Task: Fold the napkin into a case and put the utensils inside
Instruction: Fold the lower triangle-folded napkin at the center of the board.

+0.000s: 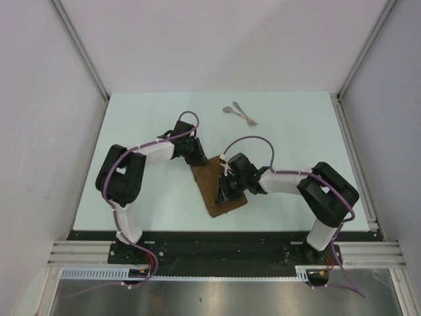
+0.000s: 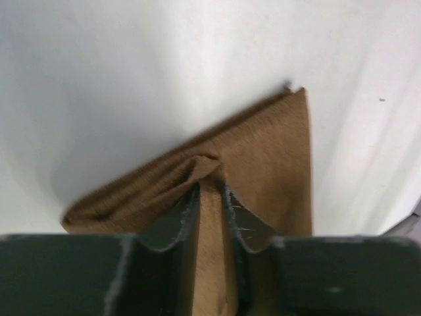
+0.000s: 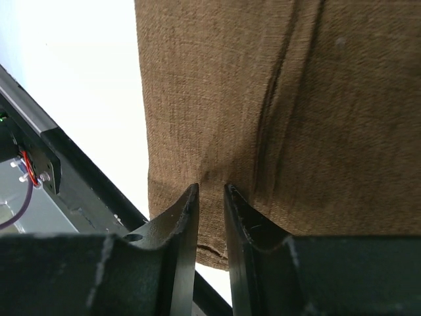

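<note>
Two utensils: far side, apart from napkin
Left gripper: clamped on napkin fold
Right gripper: fingers nearly together — grip unclear

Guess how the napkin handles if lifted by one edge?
Probably floppy: the napkin puckers into a soft ridge at the left gripper. Likely grippy rather than slippery, given its coarse weave in the right wrist view. Pushed, it would likely wrinkle, not slide whole.
</note>
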You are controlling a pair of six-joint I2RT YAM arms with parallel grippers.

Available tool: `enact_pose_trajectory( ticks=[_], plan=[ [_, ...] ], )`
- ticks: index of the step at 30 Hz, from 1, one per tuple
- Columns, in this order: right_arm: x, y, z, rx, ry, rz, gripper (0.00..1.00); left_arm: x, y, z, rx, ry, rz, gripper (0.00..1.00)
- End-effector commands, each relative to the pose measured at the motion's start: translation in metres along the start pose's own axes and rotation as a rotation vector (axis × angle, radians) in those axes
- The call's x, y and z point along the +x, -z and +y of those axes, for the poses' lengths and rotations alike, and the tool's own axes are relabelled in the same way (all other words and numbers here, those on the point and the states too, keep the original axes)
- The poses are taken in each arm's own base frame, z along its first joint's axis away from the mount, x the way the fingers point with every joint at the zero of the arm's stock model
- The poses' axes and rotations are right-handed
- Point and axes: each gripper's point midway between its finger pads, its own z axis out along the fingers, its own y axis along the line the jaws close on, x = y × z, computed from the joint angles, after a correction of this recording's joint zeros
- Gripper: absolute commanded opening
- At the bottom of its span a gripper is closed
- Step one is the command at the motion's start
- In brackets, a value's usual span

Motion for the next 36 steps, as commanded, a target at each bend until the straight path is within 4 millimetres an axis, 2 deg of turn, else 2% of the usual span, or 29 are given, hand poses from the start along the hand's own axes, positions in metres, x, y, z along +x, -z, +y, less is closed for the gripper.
enact_pose_trajectory(
  ticks=[1,2,3,5,6,8,9,11,13,17,18,19,23,26,29,31,32,34,36],
  plan=[
    [-0.003,-0.003,-0.026,0.065,0.008,-0.027,0.26,-0.011,0.052,-0.048,0.137,-0.081,-0.085,0.29],
    [-0.004,-0.003,-0.028,0.068,0.005,-0.028,0.26,-0.004,0.058,-0.041,0.120,-0.098,-0.080,0.31],
    [-0.003,-0.002,-0.029,0.070,0.002,-0.027,0.25,-0.006,0.073,-0.046,0.135,-0.116,-0.109,0.34],
    [-0.005,-0.001,-0.028,0.067,0.004,-0.036,0.26,0.006,0.076,-0.035,0.116,-0.122,-0.094,0.34],
    [-0.004,0.000,-0.027,0.065,0.006,-0.036,0.25,0.012,0.079,-0.036,0.136,-0.121,-0.084,0.30],
    [-0.009,0.002,-0.023,0.055,0.009,-0.048,0.25,0.028,0.070,-0.020,0.117,-0.085,-0.045,0.24],
    [-0.010,0.002,-0.021,0.050,0.012,-0.048,0.25,0.029,0.065,-0.018,0.120,-0.079,-0.053,0.19],
    [-0.013,0.004,-0.018,0.045,0.013,-0.050,0.25,0.043,0.054,-0.009,0.131,-0.040,-0.011,0.13],
    [-0.017,0.007,-0.013,0.037,0.016,-0.058,0.25,0.047,0.042,-0.004,0.130,-0.024,0.007,0.09],
    [-0.030,0.022,0.016,0.032,0.064,-0.101,0.26,0.054,0.024,0.014,0.089,-0.009,0.016,0.05],
    [-0.040,0.024,0.032,0.013,0.091,-0.120,0.26,0.056,0.021,0.017,0.080,-0.005,0.019,0.05],
    [-0.033,0.022,0.045,0.002,0.120,-0.103,0.27,0.055,0.019,0.018,0.084,-0.005,0.015,0.04],
    [-0.035,0.009,0.071,-0.091,0.127,-0.084,0.30,0.062,0.013,0.028,0.058,0.012,0.026,0.04],
    [-0.030,-0.008,0.070,-0.133,0.108,-0.045,0.31,0.061,0.016,0.032,0.038,0.011,0.015,0.04],
    [-0.017,-0.023,0.052,-0.107,0.092,0.001,0.31,0.060,0.016,0.034,0.029,0.009,0.012,0.03],
    [-0.014,-0.026,0.049,-0.121,0.090,-0.003,0.31,0.061,0.015,0.036,0.023,0.015,0.018,0.04],
    [0.002,-0.026,0.039,-0.119,0.073,0.030,0.31,0.060,0.014,0.035,0.025,0.013,0.018,0.03],
    [0.007,-0.020,0.033,-0.113,0.062,0.023,0.30,0.060,0.013,0.036,0.021,0.017,0.019,0.03],
    [0.022,-0.014,0.020,-0.093,0.041,0.041,0.30,0.060,0.012,0.038,0.012,0.018,0.019,0.03]
  ],
)
